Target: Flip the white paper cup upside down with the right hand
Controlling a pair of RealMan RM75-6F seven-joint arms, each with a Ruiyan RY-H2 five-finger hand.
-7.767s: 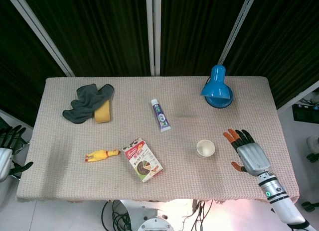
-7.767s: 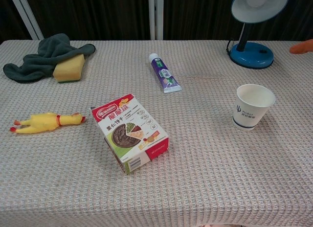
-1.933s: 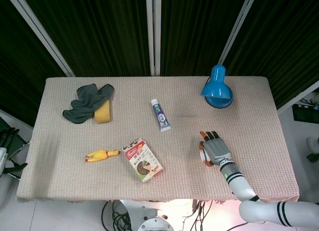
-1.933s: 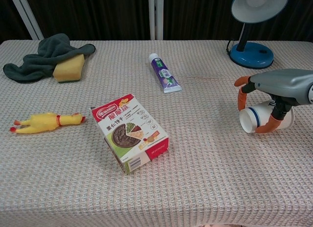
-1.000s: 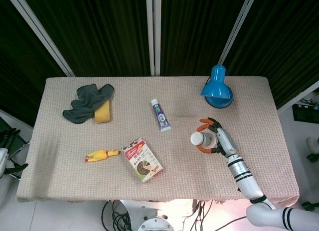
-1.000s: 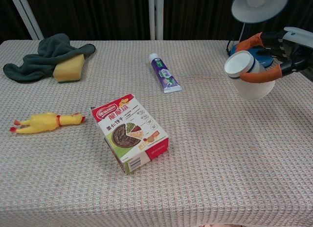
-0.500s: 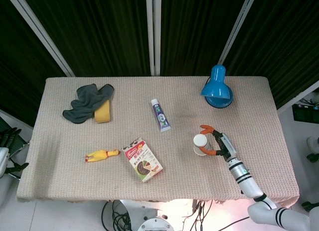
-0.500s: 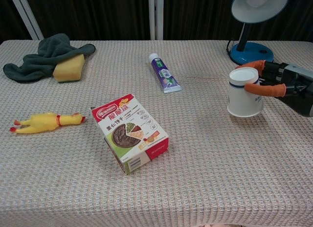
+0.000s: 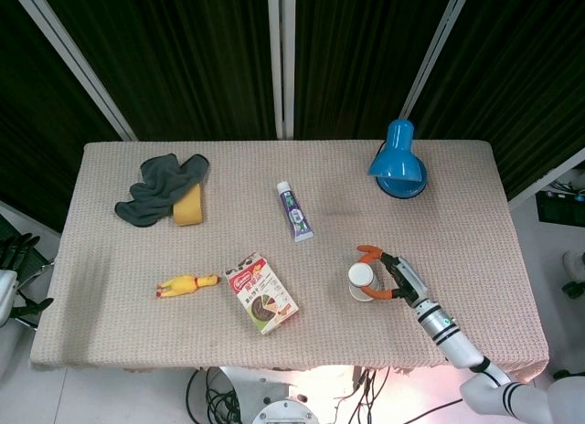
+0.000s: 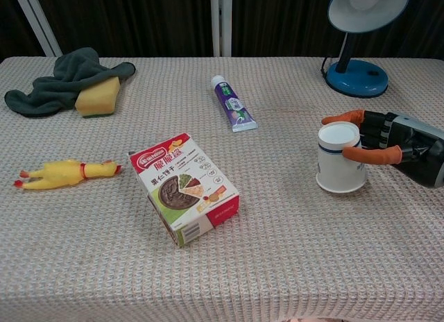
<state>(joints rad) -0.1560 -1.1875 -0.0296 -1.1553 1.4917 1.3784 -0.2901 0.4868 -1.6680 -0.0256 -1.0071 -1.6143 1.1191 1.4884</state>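
Observation:
The white paper cup [image 10: 339, 166] [image 9: 362, 280] is held upside down, slightly tilted, at the woven tablecloth, its base facing up and its rim not yet flat on the cloth. My right hand [image 10: 399, 147] [image 9: 395, 278] wraps around it from the right, orange fingertips [image 10: 350, 118] curled along the far and near sides of the cup. My left hand [image 9: 14, 269] hangs off the table's left edge in the head view, its fingers apart and holding nothing.
A red snack box [image 10: 185, 188] lies mid-table, with a yellow rubber chicken [image 10: 64, 173] to its left. A toothpaste tube [image 10: 233, 104] lies behind, a blue desk lamp [image 10: 357, 37] stands at the back right, and a grey cloth [image 10: 55, 80] with a yellow sponge [image 10: 96, 96] lies back left.
The right hand turned the cup over in the air and brought it down, rim towards the cloth, slightly nearer the front edge. The left hand has moved slightly lower.

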